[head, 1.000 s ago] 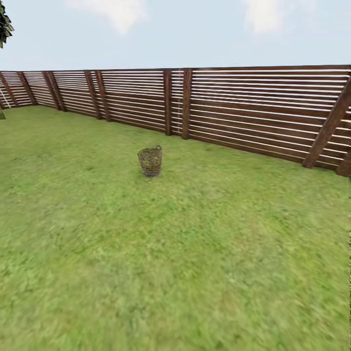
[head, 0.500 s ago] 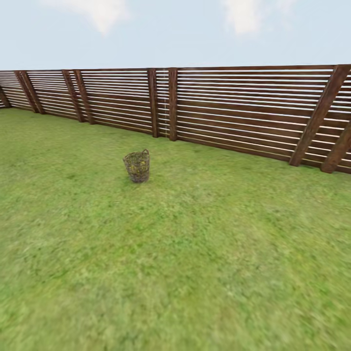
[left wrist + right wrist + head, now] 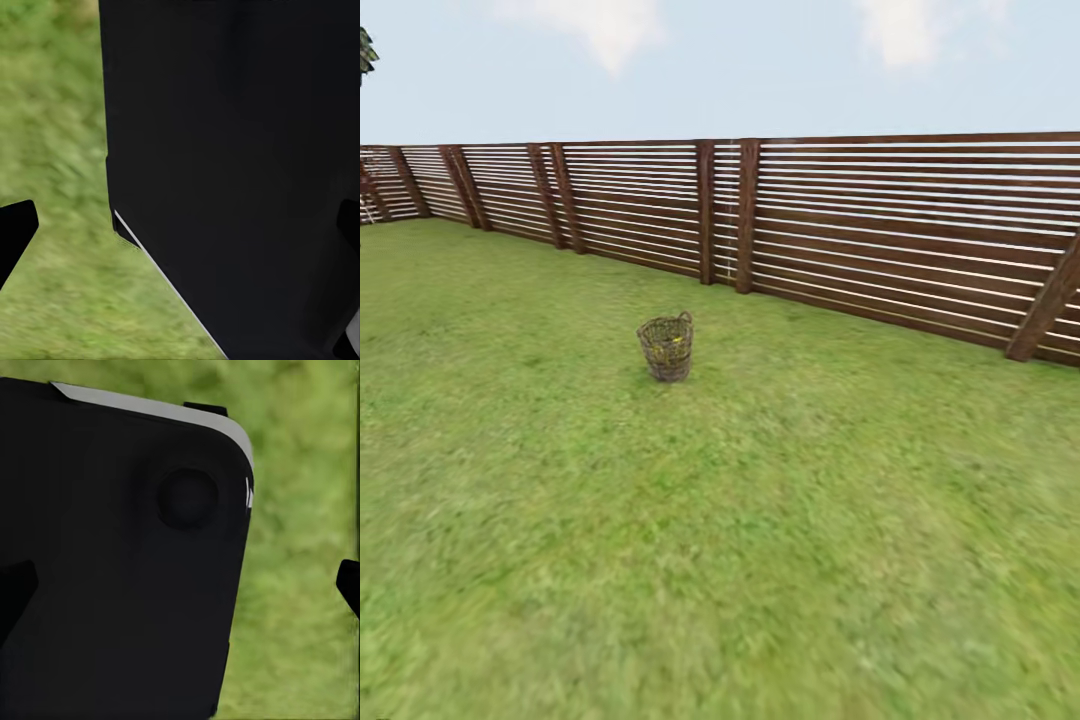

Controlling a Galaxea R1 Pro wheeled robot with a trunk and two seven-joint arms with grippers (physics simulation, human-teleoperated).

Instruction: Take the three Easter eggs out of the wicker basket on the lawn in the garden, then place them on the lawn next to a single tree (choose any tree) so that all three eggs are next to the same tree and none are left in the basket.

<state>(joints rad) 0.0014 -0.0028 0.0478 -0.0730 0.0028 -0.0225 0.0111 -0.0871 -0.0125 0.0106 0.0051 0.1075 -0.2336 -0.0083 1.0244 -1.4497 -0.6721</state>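
The wicker basket (image 3: 667, 347) stands upright on the lawn (image 3: 720, 540), some way ahead and a little left of centre in the head view. Yellow patches of the Easter eggs (image 3: 673, 344) show through its open weave; I cannot tell how many. In the left wrist view my left gripper (image 3: 180, 229) is open, its dark fingertips (image 3: 16, 229) at the picture's two sides, with a black part of the robot and grass beyond them. My right gripper (image 3: 180, 585) is open too, with nothing between its fingers, over a black robot part and grass.
A tall brown slatted fence (image 3: 810, 230) with slanted braces runs across behind the basket. A bit of dark green tree foliage (image 3: 365, 52) shows at the far left above the fence. Open grass lies between me and the basket.
The head view swung right and then back left, so the whole picture shifted. The basket now looks slightly larger and lower in the picture. It has not moved on the grass.
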